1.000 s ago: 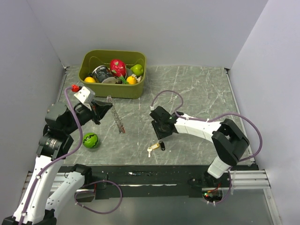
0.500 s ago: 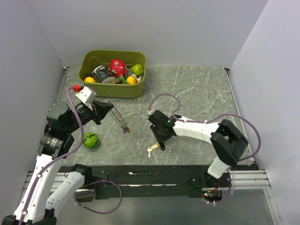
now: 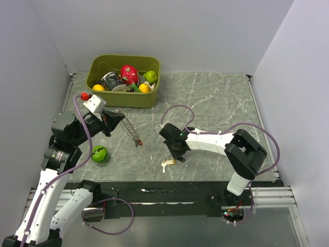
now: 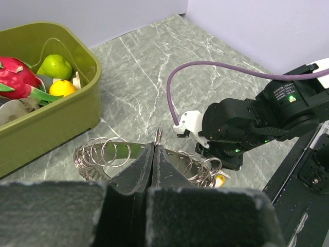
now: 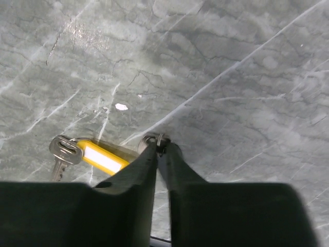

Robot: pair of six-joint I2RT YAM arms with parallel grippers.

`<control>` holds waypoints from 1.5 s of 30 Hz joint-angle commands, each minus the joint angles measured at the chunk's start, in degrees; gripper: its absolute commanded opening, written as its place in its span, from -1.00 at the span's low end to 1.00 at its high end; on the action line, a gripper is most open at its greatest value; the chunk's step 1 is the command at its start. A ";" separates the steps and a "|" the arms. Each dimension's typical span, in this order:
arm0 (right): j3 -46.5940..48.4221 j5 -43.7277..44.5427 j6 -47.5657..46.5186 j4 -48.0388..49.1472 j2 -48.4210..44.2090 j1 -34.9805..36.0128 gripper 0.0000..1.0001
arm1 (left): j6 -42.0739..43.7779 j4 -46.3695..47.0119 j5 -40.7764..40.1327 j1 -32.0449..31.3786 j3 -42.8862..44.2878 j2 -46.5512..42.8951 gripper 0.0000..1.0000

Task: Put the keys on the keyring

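**A:** Start at the right gripper (image 5: 158, 146). How do the jaws stand?

**B:** Drawn almost together, with only a sliver of gap. A small metal loop (image 5: 159, 139) sits right at the tips. I cannot tell whether it is truly pinched or only touched.

**A:** And the keys (image 5: 97, 156)?

**B:** They lie flat on the table (image 5: 231, 77). In the wrist view the yellow tag starts just beside the tips and runs off to the left, with a silver key at its far end. So its long axis runs across the fingers, not along them.

**A:** The left gripper (image 4: 155, 149)?

**B:** Its fingers are pressed tight together, clamped on the keyring (image 4: 115, 152), which it holds off the table. From above, the coiled ring hangs slantwise, and its lower end points toward the right arm.

**A:** Which arm is nearer the keys?

**B:** The right arm, plainly; it is directly over them near the front edge. The keyring is well apart, to the left and farther back. I judge the next move to be a lift of the keys, carried leftward to the ring's lower end.
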 commanded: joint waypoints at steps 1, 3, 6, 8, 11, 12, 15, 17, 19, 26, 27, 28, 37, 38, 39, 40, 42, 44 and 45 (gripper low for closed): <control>0.64 1.56 0.55 0.20 -1.67 0.30 -0.86 | 0.78 4.13 1.10 0.18 0.65 -0.33 -0.98; 0.47 1.65 0.38 0.46 -2.11 0.30 -0.97 | 0.78 4.13 1.10 0.09 0.65 -0.42 -0.98; -0.23 1.65 -0.24 1.07 -3.52 0.30 -1.00 | 0.95 3.86 0.93 0.18 0.74 -0.50 -0.98; -1.11 1.92 -0.68 1.60 -5.27 0.30 -1.00 | 1.04 3.77 0.92 0.18 0.74 -0.68 -0.98; -2.51 2.00 -1.56 2.92 -8.17 0.30 -1.00 | 1.21 3.69 1.19 0.18 0.74 -0.85 -0.98; -2.96 2.09 -1.73 3.27 -9.05 0.30 -1.00 | 1.22 3.69 1.36 0.18 0.74 -0.86 -0.98; -4.63 1.39 -2.70 5.03 -12.65 0.30 -1.00 | 1.39 3.77 2.24 0.18 0.74 -0.94 -0.98; -5.86 0.69 -3.66 6.52 -15.64 0.22 -1.00 | 1.65 3.95 2.77 0.18 0.65 -0.94 -0.98; -7.26 -0.10 -4.45 7.31 -18.88 0.22 -1.00 | 1.65 4.13 4.17 0.18 0.57 -0.94 -0.98; -12.62 -6.86 -10.16 14.15 -30.75 0.13 -1.00 | 1.48 4.39 9.62 0.18 1.00 0.28 -0.98; -13.24 -8.61 -11.13 14.87 -32.16 0.04 -1.00 | 1.39 4.39 10.15 0.18 1.18 0.55 -0.98; -14.46 -9.59 -11.75 15.40 -35.04 -0.05 -1.00 | 1.13 4.56 11.81 0.18 1.35 1.16 -0.98; -16.32 -23.91 -17.11 17.25 -50.36 -1.63 -1.00 | 0.94 4.83 17.97 -4.47 4.07 6.78 -0.98; -15.97 -24.53 -17.11 17.07 -51.58 -1.80 -1.00 | 1.56 3.79 17.63 -6.83 4.60 7.49 -0.98; -15.71 -26.63 -17.20 16.90 -53.51 -1.98 -1.00 | 2.35 2.90 17.10 -8.33 5.83 8.28 -0.98; -15.01 -27.43 -17.20 16.37 -54.31 -2.42 -1.00 | 3.58 2.20 16.31 -11.13 6.53 9.76 -0.98; -14.04 -29.01 -17.38 15.49 -56.24 -2.68 -1.00 | 4.29 0.09 14.65 -13.52 8.55 11.27 -0.98; -12.37 -30.95 -17.55 13.92 -57.13 -3.12 -1.00 | 6.14 0.08 14.46 -15.73 9.35 13.11 -0.98; -11.84 -31.30 -17.64 13.38 -57.83 -3.12 -1.00 | 5.88 0.61 14.72 -16.34 9.61 13.64 -0.98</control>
